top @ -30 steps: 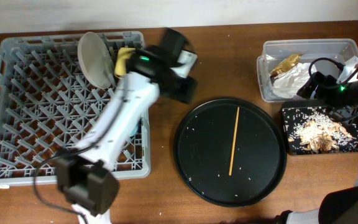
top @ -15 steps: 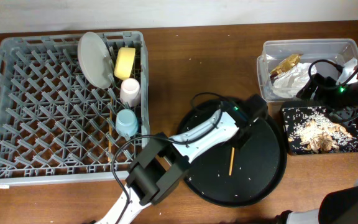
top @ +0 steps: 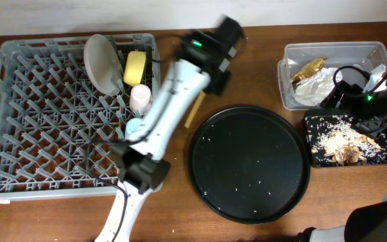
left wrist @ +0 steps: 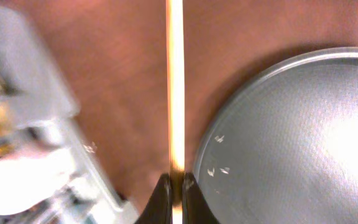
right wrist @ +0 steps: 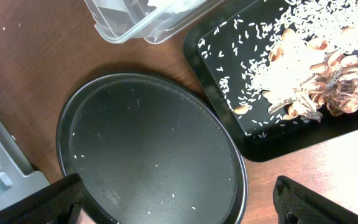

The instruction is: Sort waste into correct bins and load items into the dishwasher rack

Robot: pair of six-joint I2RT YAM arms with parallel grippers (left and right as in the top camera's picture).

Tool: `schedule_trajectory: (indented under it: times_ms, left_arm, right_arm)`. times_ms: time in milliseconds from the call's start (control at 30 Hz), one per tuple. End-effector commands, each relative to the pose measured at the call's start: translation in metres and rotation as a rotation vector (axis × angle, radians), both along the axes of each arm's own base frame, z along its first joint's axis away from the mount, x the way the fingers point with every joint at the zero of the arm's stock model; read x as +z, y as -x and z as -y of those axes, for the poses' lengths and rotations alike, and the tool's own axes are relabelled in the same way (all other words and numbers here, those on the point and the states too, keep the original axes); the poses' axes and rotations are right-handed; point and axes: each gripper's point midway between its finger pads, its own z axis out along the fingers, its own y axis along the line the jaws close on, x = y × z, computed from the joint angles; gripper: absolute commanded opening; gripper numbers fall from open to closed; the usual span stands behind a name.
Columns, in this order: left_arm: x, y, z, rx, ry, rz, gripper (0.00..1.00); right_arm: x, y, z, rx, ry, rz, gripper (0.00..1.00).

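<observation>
My left gripper (top: pixel 205 87) (left wrist: pixel 176 186) is shut on the middle of a thin wooden chopstick (top: pixel 194 110) (left wrist: pixel 175 81), which hangs over the bare table between the dishwasher rack (top: pixel 46 121) and the round black tray (top: pixel 249 163). At the rack's right side stand a white plate (top: pixel 103 64), a yellow bowl (top: pixel 135 66), a pink cup (top: pixel 140 97) and a blue cup (top: pixel 132 126), the last partly hidden by my left arm. My right gripper (right wrist: pixel 179 199) is wide open over the round tray's right edge, with nothing between its fingers.
The clear tub (top: pixel 334 48) at the back right holds a crumpled white wrapper (top: pixel 311 74). In front of it the shallow black tray (top: pixel 314 160) carries rice and brown scraps (top: pixel 345 138). A few rice grains dot the round tray (right wrist: pixel 148 149).
My left gripper closed on the chopstick lying on the round tray and carried it up and left, toward the rack. The right arm has not moved.
</observation>
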Motion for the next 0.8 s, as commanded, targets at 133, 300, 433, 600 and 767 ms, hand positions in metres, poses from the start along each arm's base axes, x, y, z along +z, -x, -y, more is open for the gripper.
schedule_trajectory:
  times_ms: [133,300,433,600,767]
  left_arm:
    - [0.119,-0.018,-0.188,0.367,0.081,0.166,0.0]
    - [-0.002,-0.008,-0.276,0.605,-0.077,-0.12,0.01]
    - [-0.045,-0.022,-0.28,0.567,-0.105,-0.103,0.15]
    - [-0.033,-0.023,-0.288,0.579,-0.143,-0.073,0.93]
    - [0.077,-0.01,-0.272,0.558,0.028,0.11,0.99]
  right_arm:
    - [-0.001,0.0,0.002,0.008,0.014,-0.002,0.99]
    - [-0.001,-0.002,0.003,0.008,0.018,0.007,0.99]
    - [-0.001,-0.002,0.003,0.008,0.017,0.005,0.98]
    - [-0.001,0.0,0.002,0.034,0.023,0.003,0.98]
    - [0.061,0.036,0.0,0.095,0.159,0.079,0.98]
